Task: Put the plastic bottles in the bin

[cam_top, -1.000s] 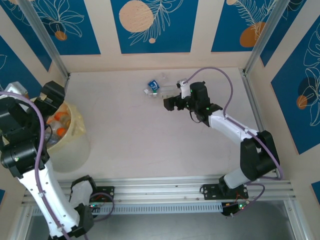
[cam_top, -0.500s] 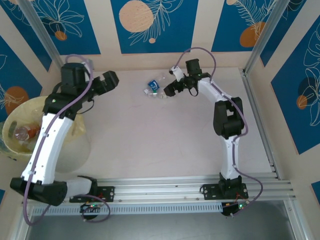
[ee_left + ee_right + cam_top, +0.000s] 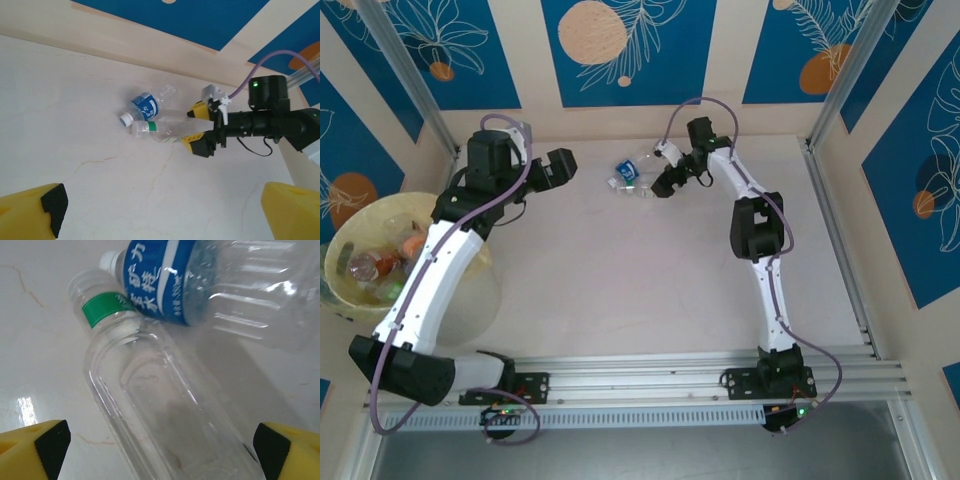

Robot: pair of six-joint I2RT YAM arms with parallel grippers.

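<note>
Well behind the left gripper [image 3: 561,167] stands the bin [image 3: 475,295], with several plastic bottles [image 3: 378,264] inside. That gripper hangs spread wide above bare table, and two loose bottles lie ahead of it. The right gripper [image 3: 190,127] has its fingers parted, and between them lies a clear bottle with a green neck band [image 3: 150,390], pads not visibly pressing it. Just past the fingertips, touching that bottle's neck, lies a blue-labelled bottle [image 3: 200,285].
</note>
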